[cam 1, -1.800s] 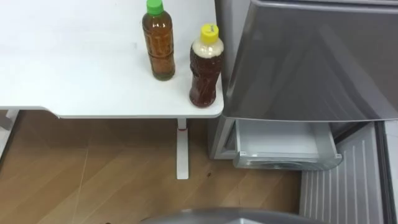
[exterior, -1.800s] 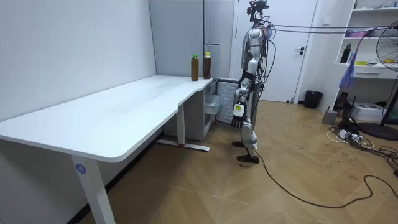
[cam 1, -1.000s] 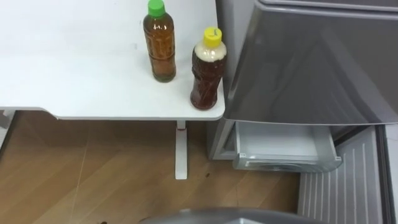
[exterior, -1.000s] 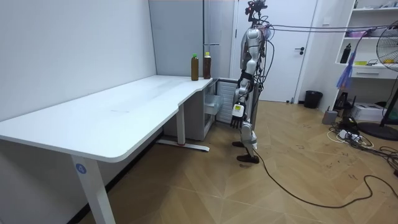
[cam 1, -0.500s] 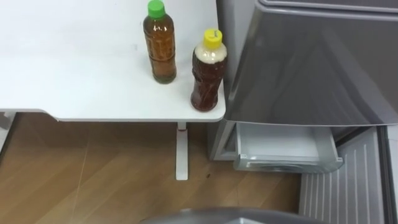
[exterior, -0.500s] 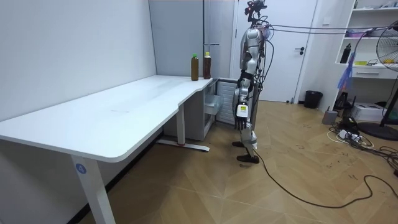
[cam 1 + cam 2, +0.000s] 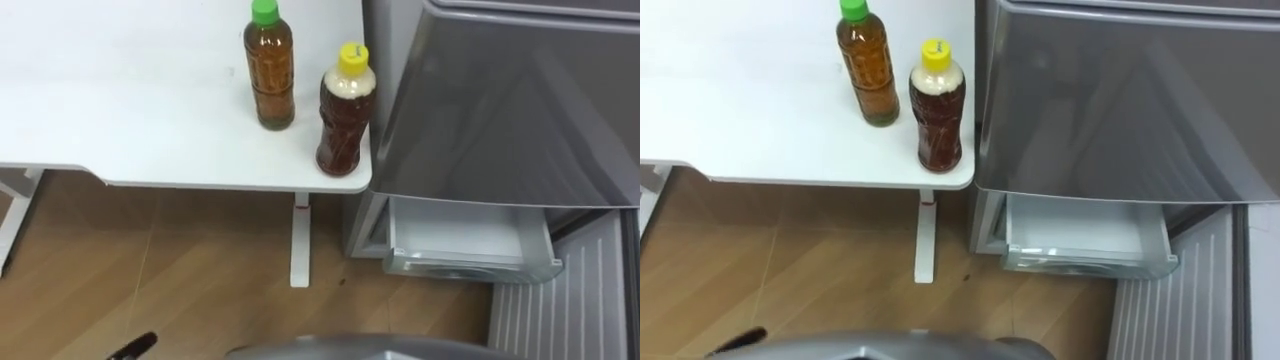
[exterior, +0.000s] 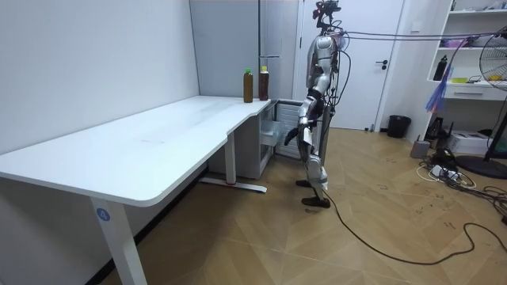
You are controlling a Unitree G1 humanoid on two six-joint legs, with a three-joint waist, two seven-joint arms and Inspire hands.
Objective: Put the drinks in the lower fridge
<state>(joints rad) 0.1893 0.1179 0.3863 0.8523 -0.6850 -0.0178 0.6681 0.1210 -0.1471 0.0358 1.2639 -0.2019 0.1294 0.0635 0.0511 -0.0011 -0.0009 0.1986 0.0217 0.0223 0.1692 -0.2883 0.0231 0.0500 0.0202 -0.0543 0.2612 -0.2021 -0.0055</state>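
Has swung the left arm forward since half a second ago: then hanging straight down beside the thigh, now bent and reaching out in front of the hips in the room view. Brings a dark tip of the left hand (image 7: 138, 346) into the bottom edge of the left eye view, lower left, above the wooden floor (image 7: 180, 270). Cannot tell whether the fingers are spread, pressed together or curled. Touches neither drink.

Stands upright on the floor at the far end of a long white worktop (image 7: 120, 120), facing a grey fridge (image 7: 500, 110) that sits just beside the worktop's right edge.

Two drinks upright on the worktop, both with brown liquid. Yellow-capped bottle (image 7: 345, 115) at the front right corner, close to the right edge and just beside the fridge wall, with a pale layer under its cap. Green-capped bottle (image 7: 271, 68) to its left and farther back from the front edge, near it but not touching.

Below the fridge's grey door, a pale drawer (image 7: 460, 232) pulled out over the floor, open at the top. To the drawer's right, a ribbed grey panel (image 7: 560, 305).
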